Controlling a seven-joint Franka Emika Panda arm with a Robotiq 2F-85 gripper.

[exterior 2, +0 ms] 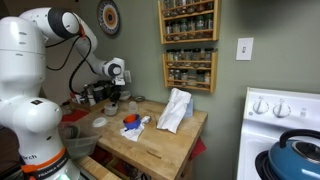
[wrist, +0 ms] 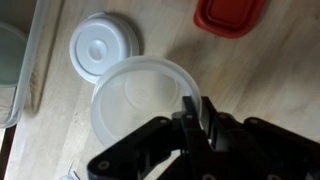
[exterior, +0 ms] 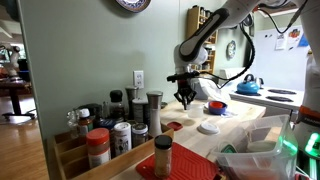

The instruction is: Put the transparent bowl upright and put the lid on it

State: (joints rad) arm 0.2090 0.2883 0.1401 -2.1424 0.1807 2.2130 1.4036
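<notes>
In the wrist view the transparent bowl (wrist: 140,100) is held by its rim just above the wooden counter as a clear round shape, and I cannot tell which way up it is. The lid (wrist: 103,45), a flat white disc, rests just beyond it to the left, touching or nearly touching its edge. My gripper (wrist: 197,110) comes in from the bottom with its two fingers closed on the bowl's right rim. In both exterior views the gripper (exterior: 186,97) (exterior 2: 112,105) hangs low over the counter. The lid (exterior: 209,127) shows as a white disc there; the bowl can be made out under the gripper.
A red container (wrist: 230,15) sits past the bowl on the right. A red and blue bowl-like thing (exterior: 216,107) and a white cloth (exterior 2: 175,110) lie on the counter. Spice jars (exterior: 110,135) crowd one end, and a blue kettle (exterior: 248,87) stands on the stove.
</notes>
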